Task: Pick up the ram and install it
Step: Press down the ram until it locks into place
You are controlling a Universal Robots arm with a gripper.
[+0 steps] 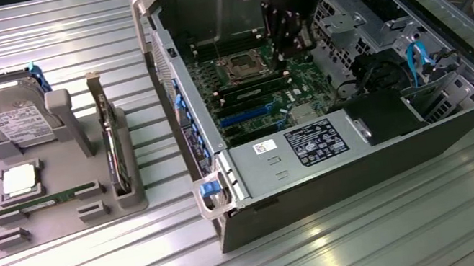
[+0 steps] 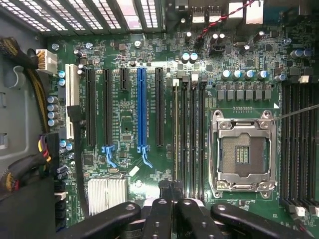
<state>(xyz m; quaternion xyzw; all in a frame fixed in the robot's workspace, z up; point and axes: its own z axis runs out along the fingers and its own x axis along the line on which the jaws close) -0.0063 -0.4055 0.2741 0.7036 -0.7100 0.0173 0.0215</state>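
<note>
The ram [image 2: 175,130] stands edge-on in a motherboard slot, directly beneath the gripper [image 2: 172,191], whose fingers are closed together at its top edge. A second stick [image 1: 52,198] lies far off on the grey tray [image 1: 58,227], on the ribbed metal table [image 1: 382,232].

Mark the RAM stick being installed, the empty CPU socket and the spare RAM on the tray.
RAM stick [image 2: 176,130], wrist view: its top edge, standing in the slot.
CPU socket [image 2: 242,155], wrist view: its open centre.
spare RAM [image 1: 55,197], exterior view: middle of the stick on the tray.
</note>
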